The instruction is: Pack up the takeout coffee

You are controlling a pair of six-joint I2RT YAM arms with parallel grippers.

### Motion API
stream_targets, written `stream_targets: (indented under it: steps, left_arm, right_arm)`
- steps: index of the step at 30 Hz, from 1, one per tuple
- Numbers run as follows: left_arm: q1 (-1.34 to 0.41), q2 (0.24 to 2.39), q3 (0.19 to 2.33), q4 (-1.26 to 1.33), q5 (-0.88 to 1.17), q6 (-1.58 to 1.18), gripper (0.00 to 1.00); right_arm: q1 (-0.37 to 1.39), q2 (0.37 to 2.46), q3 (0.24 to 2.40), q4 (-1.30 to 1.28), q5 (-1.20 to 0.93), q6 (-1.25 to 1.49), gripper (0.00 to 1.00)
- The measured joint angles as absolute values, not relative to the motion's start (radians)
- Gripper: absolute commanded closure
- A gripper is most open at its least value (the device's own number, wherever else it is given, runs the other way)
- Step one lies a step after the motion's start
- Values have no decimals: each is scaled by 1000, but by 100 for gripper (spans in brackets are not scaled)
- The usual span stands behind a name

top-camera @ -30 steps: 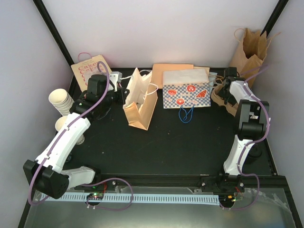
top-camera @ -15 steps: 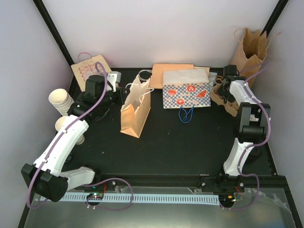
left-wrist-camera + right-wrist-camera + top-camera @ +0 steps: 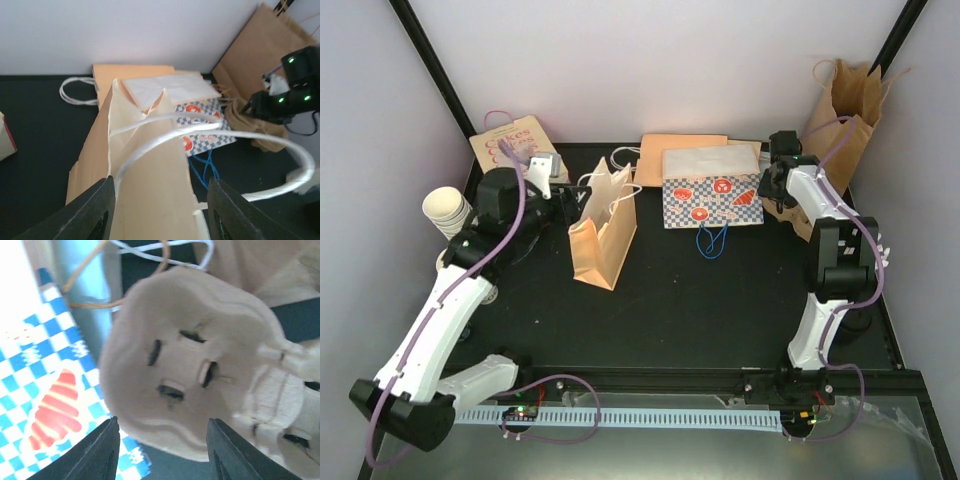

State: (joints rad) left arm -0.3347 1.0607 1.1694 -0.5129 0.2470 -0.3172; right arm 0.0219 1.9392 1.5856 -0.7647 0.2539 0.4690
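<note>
The left pincer [image 3: 160, 190] is hanging just left of the top of the small tan paper bag [image 3: 603, 240], which is standing upright left of the table's [image 3: 700, 310] centre. In the left wrist view its two fingers are standing well apart, with the bag's folded rim and white cord handles [image 3: 200, 135] lying between and ahead of them. Nothing is being pinched, so it is reading as open.

The right pincer [image 3: 162, 425] is working at the far right, beside the blue-and-white checkered paper bag [image 3: 712, 195]. A moulded grey-beige pulp cup carrier [image 3: 190, 365] is filling its wrist view between the spread fingers. Whether the fingers are actually clamping the carrier cannot be told.

The takeout coffee, a cream cup with a black lid, is not showing in any view. Only the stack of lidless cream paper cups [image 3: 446, 210] is visible, at the far left edge beside the left arm.

If the lidded cup is sitting there, hidden under that arm, it is lying to the left of the left pincer and nearer the table's front edge. The tan bag is lying straight ahead, its mouth facing up. That is making the left arm the nearer one for the pick. The cup, upright along its long axis, would be going down into the bag from above.
</note>
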Motion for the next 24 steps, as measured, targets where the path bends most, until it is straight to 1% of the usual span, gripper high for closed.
stream_targets:
  steps: [4, 7, 12, 19, 20, 21, 23, 24]
  left_arm:
    - [-335, 969, 1156, -495, 231, -313, 38]
    - [-335, 922, 1150, -480, 220, -310, 36]
    - [-334, 890, 1140, -470, 205, -306, 34]
    - [-334, 892, 1140, -470, 200, -305, 34]
    - [-334, 892, 1140, -470, 200, -305, 34]
    - [-334, 892, 1140, -470, 199, -304, 34]
    - [-334, 892, 1140, -471, 199, -303, 34]
    - [-334, 892, 1140, -471, 199, -302, 34]
  right_arm:
    - [56, 1940, 1602, -761, 246, 426, 48]
    - [62, 1956, 1635, -768, 252, 405, 49]
    - [70, 2015, 1710, -783, 267, 377, 49]
    - [88, 2075, 1738, -820, 297, 356, 50]
    - [91, 2082, 1742, -825, 307, 354, 51]
    - [93, 2088, 1746, -833, 318, 352, 55]
    - [97, 2098, 1759, -848, 344, 348, 57]
    - [98, 2101, 1763, -852, 352, 343, 62]
